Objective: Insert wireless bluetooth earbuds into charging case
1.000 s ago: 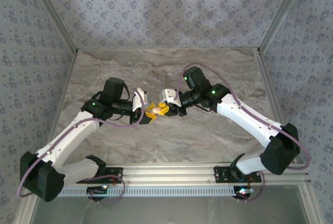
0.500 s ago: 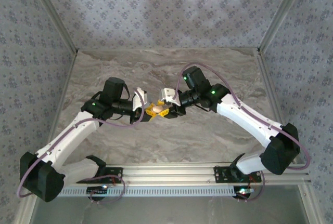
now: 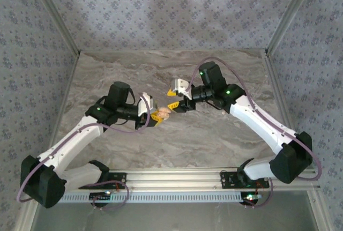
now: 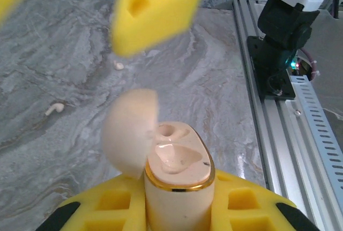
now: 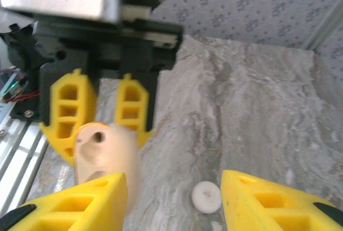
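The charging case (image 4: 179, 180), pinkish-tan with a gold rim, stands upright between the yellow fingers of my left gripper (image 4: 179, 201), which is shut on it. Its lid (image 4: 130, 133) is swung open to the left, and both sockets are bare. Two earbuds, tiny white curved bits, lie on the marble: one (image 4: 53, 109) at the left, one (image 4: 119, 65) farther off. From above, my left gripper (image 3: 155, 115) holds the case (image 3: 164, 111) at mid-table. My right gripper (image 3: 174, 98) hangs open just beyond it. In the right wrist view its fingers (image 5: 72, 204) stand wide apart, with the case (image 5: 99, 153) past the left one.
A round white disc (image 5: 206, 196) lies on the marble between the right gripper's fingers. The aluminium rail (image 4: 278, 134) and the black arm base (image 4: 281, 32) run along the near edge. Patterned walls enclose the table (image 3: 214, 140) on three sides.
My right gripper opened, let go of the case and drew back up and to the right. My left gripper closed tight on the case.
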Controlling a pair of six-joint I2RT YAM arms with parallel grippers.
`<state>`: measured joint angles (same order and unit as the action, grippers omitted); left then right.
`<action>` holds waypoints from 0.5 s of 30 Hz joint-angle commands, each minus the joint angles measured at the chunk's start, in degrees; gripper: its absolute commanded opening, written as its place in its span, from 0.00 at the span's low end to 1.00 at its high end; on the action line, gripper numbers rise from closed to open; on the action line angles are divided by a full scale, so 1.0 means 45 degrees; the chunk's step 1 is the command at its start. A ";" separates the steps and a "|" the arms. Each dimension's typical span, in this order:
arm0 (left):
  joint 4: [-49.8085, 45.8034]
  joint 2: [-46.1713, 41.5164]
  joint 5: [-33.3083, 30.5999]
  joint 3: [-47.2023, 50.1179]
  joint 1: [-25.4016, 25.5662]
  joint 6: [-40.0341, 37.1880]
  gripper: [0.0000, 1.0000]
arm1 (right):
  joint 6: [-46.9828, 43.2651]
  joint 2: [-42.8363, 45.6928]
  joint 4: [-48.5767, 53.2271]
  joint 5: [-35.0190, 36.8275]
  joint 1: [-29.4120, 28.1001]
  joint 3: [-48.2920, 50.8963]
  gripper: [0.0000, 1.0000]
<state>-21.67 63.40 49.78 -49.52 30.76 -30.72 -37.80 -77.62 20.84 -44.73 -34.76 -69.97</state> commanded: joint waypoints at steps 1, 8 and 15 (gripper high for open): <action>0.0878 -0.0298 0.0501 0.0214 0.0082 0.0326 0.22 | 0.0570 0.0337 -0.0510 0.0024 0.0203 0.0256 0.51; 0.4406 -0.0587 0.0491 0.1715 0.0152 0.1893 0.22 | 0.1455 0.0789 -0.1086 -0.0268 0.0692 0.1008 0.52; 0.8370 -0.0460 -0.0121 0.3315 0.0299 0.3583 0.21 | 0.2326 0.1566 -0.0899 -0.0368 0.1191 0.1587 0.53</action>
<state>4.69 61.89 49.39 -35.51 31.38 -18.50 -30.46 -73.19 17.04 -45.12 -30.04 -63.86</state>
